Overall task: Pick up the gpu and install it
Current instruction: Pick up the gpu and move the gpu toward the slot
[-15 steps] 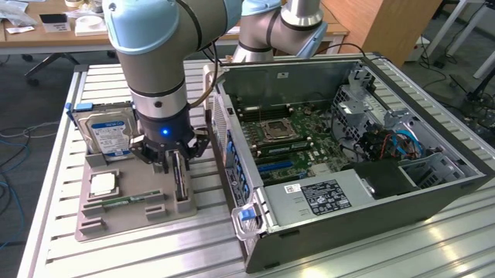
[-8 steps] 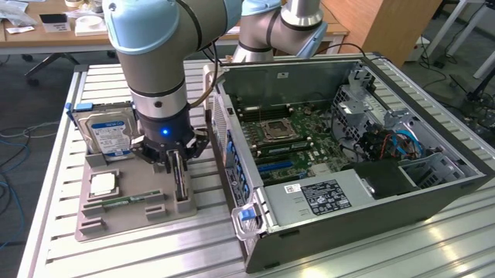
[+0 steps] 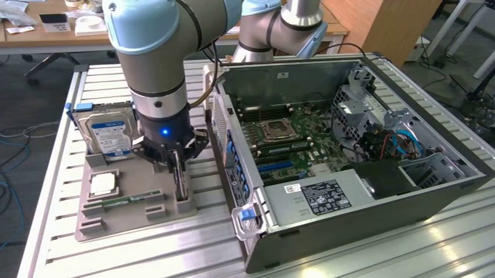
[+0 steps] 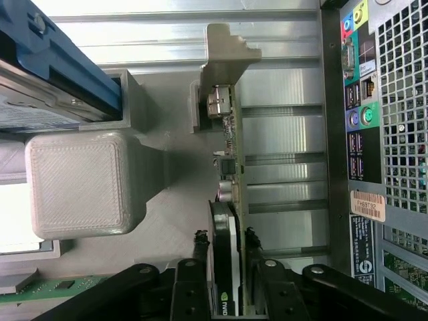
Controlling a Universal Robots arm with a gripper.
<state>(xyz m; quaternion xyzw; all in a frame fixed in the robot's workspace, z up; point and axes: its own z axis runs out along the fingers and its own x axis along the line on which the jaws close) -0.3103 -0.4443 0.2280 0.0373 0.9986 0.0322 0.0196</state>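
While the gpu point(image 4: 224, 281) stands edgewise in its tray point(image 3: 116, 226), jaws of the gripper point(image 4: 224, 235) seemingly pinch it.
Light, stiff, fragile: grip its 2 flat faces mid-length.

Slatted table point(image 3: 155, 255) bears a grey tray point(image 3: 116, 221) and PC case point(image 3: 363, 217).

The gpu point(image 3: 182, 188) point(image 4: 226, 227) stands upright on its long edge in a slot of the grey tray point(image 3: 116, 219), along the tray's side toward the exterior view's right. It is a thin card, black on one face and green circuit board on the other, with a small metal connector near one end.
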